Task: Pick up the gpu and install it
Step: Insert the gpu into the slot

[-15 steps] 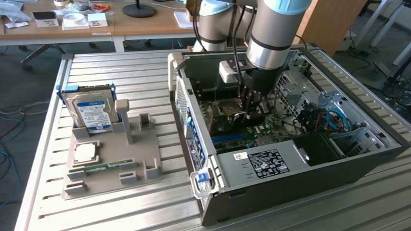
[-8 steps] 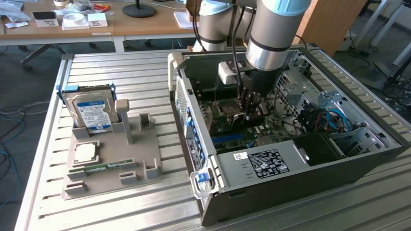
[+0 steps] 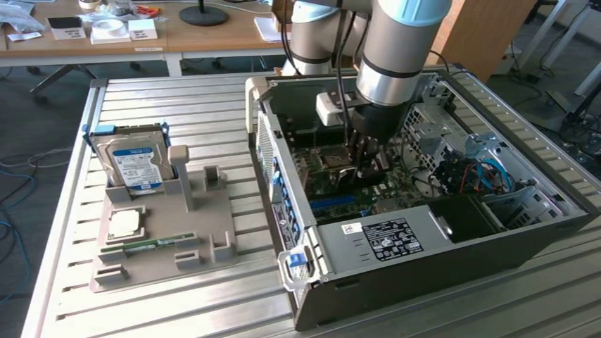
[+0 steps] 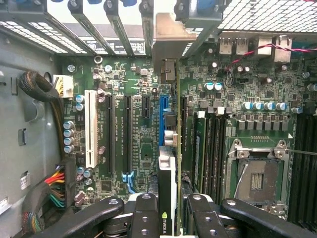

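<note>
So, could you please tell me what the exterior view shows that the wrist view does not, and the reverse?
Exterior: the hard drive, memory stick and chip on the grey holder beside the case. Wrist: the gpu edge-on in the jaws, in line with the blue slot, its bracket at the rear openings. Both: the gripper over the motherboard.

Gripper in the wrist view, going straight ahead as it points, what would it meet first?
The gpu in the gripper would likely reach the blue slot on the motherboard first; the gap left is unclear.
</note>
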Controlling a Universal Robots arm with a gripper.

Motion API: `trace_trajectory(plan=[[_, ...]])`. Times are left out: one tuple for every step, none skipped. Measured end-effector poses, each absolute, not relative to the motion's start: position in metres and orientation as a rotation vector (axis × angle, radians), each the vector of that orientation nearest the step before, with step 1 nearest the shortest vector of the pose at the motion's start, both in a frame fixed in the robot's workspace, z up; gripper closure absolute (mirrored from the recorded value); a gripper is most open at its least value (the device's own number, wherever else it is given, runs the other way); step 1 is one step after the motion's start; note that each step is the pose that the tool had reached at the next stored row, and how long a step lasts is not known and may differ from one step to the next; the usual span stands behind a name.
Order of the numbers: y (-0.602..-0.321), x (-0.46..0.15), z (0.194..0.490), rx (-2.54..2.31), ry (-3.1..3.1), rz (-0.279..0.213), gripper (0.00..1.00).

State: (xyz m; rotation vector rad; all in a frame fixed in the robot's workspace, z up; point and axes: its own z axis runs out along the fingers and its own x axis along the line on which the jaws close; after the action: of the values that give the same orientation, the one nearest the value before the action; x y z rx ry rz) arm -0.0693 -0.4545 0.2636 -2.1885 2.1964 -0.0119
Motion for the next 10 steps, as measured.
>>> trace_trajectory(plan=[[-0.4551,-0.0697,0.2635,-2.189,2.196,-0.012,0.73],[-0.4557,-0.0702,0.2635,-2.188,2.196,-0.012,0.73],[-0.4563,-0.0707,0.2634,-2.188,2.197,-0.012,0.73],[-0.4566,-0.0711,0.2634,-2.188,2.196,-0.012,0.73],[-0.4566,-0.0715,0.2632,-2.188,2.197,-0.012,0.73],[-0.4567,-0.0720,0.2631,-2.188,2.197,-0.012,0.73],[-0.4568,-0.0725,0.2630,-2.188,2.196,-0.012,0.73],[-0.4571,-0.0727,0.2630,-2.188,2.197,-0.012,0.73],[-0.4576,-0.0728,0.2630,-2.189,2.196,-0.012,0.73],[-0.4580,-0.0730,0.2630,-2.188,2.197,-0.012,0.73]])
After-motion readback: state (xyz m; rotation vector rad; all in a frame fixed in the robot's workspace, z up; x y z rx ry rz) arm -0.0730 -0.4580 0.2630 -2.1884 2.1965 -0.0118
